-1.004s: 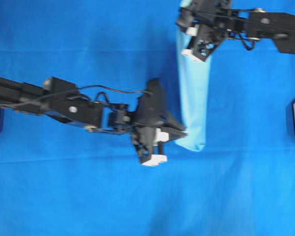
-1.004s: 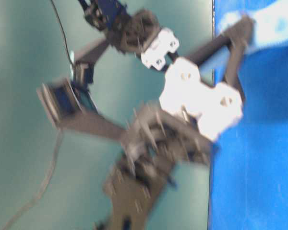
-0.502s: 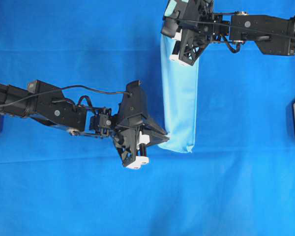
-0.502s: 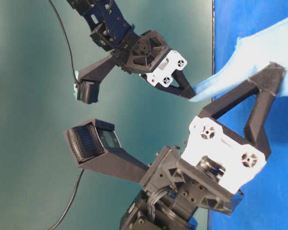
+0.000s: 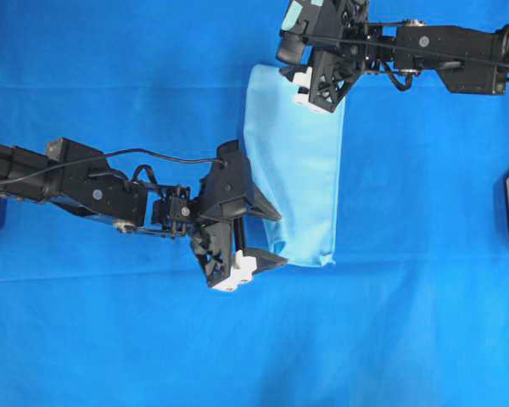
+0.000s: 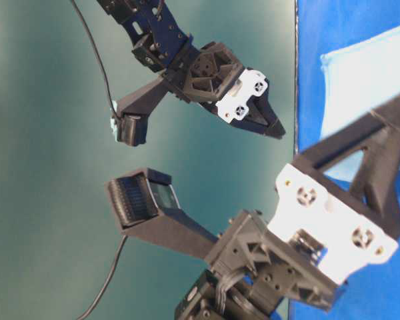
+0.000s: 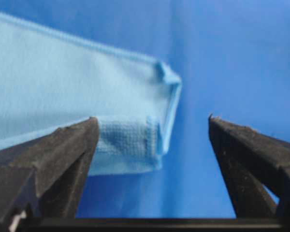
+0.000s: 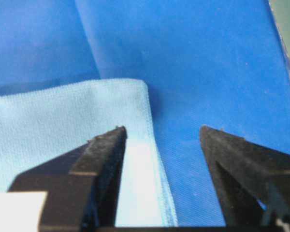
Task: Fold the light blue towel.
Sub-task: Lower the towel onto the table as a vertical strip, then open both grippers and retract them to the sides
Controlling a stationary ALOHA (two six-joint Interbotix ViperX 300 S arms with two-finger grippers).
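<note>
light blue towel (image 5: 295,170) lies flat on the dark blue table cloth (image 5: 110,339), folded into a tall rectangle, upper middle of the overhead view. long sides run top to bottom, bottom edge sits slightly rounded like a fold, 2 layers visible at the corner in the left wrist view (image 7: 135,140), stitched hem showing.

left gripper (image 5: 267,237) sits at the towel's lower left corner, fingers spread wide. in the wrist view 1 finger (image 7: 63,159) overlaps the towel's corner layer, the other finger (image 7: 246,159) is over bare table cloth, well apart from the towel. nothing pinched.

right gripper (image 5: 310,85) is at the towel's top edge, near the upper left corner. fingers spread too: wrist view shows 1 finger (image 8: 92,169) over the towel, the other (image 8: 241,164) over table cloth just beside the towel's edge. cannot tell if either fingertip touches the fabric.

table-level view: both grippers seen close up, left gripper (image 6: 333,220) in front, right gripper (image 6: 270,123) behind, the towel (image 6: 360,80) pale against the cloth.

no readable writing, brands or labels anywhere.
</note>
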